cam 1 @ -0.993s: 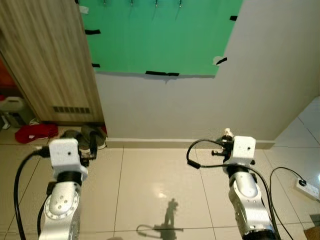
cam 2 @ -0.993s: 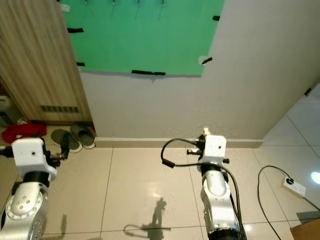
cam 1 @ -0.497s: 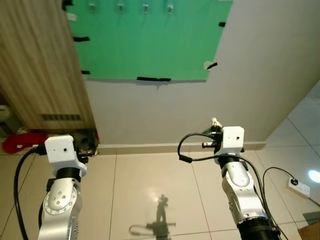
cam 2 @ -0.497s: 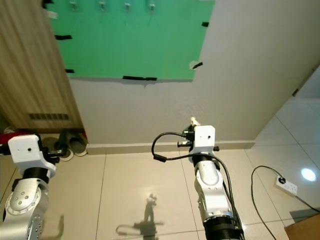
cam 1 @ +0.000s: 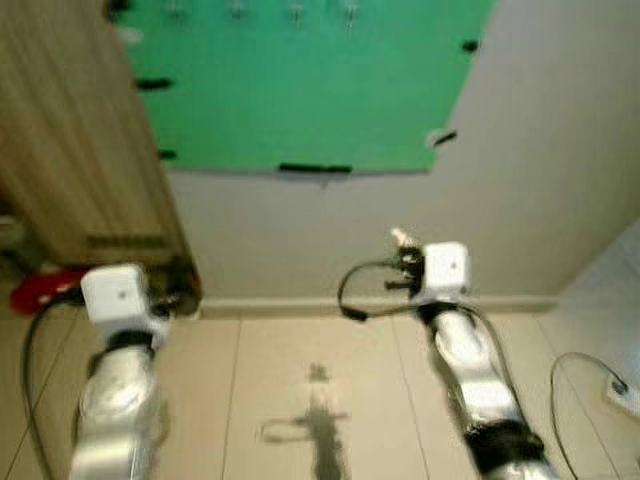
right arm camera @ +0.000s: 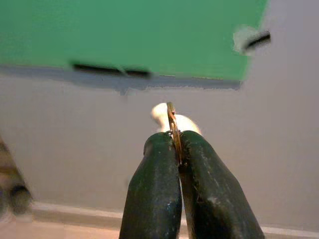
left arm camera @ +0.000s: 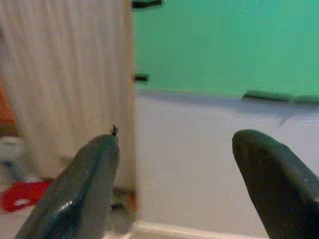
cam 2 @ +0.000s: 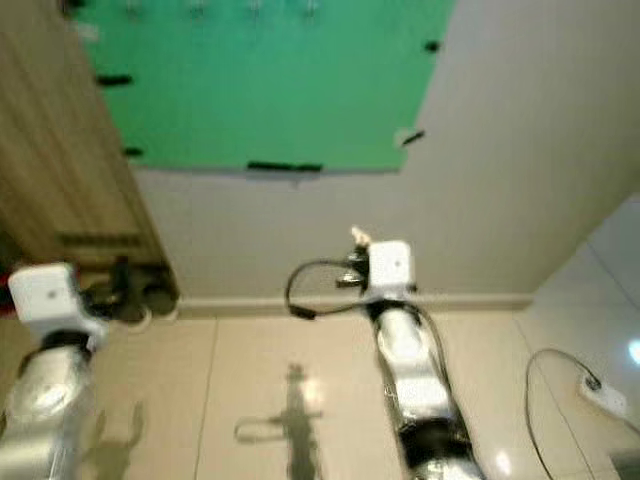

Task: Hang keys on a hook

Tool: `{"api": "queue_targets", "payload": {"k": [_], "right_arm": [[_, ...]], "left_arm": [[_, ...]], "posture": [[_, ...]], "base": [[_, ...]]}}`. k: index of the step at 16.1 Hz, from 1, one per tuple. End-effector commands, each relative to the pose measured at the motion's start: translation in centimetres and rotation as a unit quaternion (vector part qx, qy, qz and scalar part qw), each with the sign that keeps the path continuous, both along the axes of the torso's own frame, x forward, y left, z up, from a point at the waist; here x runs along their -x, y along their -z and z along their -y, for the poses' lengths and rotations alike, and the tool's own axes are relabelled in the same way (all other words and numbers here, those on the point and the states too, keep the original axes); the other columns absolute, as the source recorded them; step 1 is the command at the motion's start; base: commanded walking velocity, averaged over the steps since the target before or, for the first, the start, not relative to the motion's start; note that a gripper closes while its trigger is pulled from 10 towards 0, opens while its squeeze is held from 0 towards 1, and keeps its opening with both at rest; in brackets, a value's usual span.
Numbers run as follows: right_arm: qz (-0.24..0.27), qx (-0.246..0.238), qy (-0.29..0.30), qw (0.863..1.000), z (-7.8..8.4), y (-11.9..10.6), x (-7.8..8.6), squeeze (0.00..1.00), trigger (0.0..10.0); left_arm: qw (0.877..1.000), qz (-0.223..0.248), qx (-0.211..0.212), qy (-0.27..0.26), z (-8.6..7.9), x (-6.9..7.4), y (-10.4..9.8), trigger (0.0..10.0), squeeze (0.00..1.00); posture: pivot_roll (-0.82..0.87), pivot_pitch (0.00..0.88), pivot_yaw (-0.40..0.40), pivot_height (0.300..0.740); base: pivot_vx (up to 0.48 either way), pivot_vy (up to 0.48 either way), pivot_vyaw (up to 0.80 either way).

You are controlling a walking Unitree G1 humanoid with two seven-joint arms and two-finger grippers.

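A green board [cam 1: 300,90] is taped to the white wall ahead, with a row of small metal hooks [cam 1: 295,12] along its top edge. My right gripper [right arm camera: 175,142] is shut on a brass key ring [right arm camera: 172,119], which stands up between the fingertips with a white tag [right arm camera: 160,112] behind it. From the head, that white tag [cam 1: 398,237] pokes out ahead of the right wrist, well below the hooks. My left gripper [left arm camera: 174,144] is open with nothing between its fingers, held low near the wooden panel.
A tall wooden panel [cam 1: 70,130] stands left of the board. Shoes [cam 2: 140,295] and a red cloth [cam 1: 40,285] lie at its foot. A white power strip [cam 1: 622,392] with a cable lies on the tiled floor at right.
The camera has moved and the picture is now blurred. My right arm has stretched further towards the wall, still holding the key ring. The left arm has also moved.
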State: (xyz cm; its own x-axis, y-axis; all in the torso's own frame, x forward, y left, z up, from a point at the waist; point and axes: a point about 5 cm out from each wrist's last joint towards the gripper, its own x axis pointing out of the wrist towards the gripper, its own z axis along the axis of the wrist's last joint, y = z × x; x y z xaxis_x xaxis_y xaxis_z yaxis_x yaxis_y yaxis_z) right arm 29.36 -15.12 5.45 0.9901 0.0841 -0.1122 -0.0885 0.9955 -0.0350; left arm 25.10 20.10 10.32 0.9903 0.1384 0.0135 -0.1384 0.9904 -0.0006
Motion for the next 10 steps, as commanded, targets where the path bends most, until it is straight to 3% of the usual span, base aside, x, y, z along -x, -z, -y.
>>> {"api": "queue_targets", "payload": {"k": [1, 10], "right_arm": [[0.029, -0.011, -0.022, 0.999, -1.5, -1.4, -1.0, 0.00, 10.0], [0.026, -0.010, -0.038, 0.999, -1.8, -1.5, -1.8, 0.00, 10.0]], "left_arm": [[1.000, -0.007, -0.010, -0.017, -1.4, 0.5, 0.2, 10.0, 0.00], [1.000, 0.003, -0.021, -0.003, -1.5, -0.5, -0.2, 10.0, 0.00]], "posture": [[0.06, 0.000, -0.032, 0.740], [0.06, 0.000, -0.034, 0.740]], "base": [[0.458, 0.000, 0.00], [0.457, 0.000, 0.00]]}}
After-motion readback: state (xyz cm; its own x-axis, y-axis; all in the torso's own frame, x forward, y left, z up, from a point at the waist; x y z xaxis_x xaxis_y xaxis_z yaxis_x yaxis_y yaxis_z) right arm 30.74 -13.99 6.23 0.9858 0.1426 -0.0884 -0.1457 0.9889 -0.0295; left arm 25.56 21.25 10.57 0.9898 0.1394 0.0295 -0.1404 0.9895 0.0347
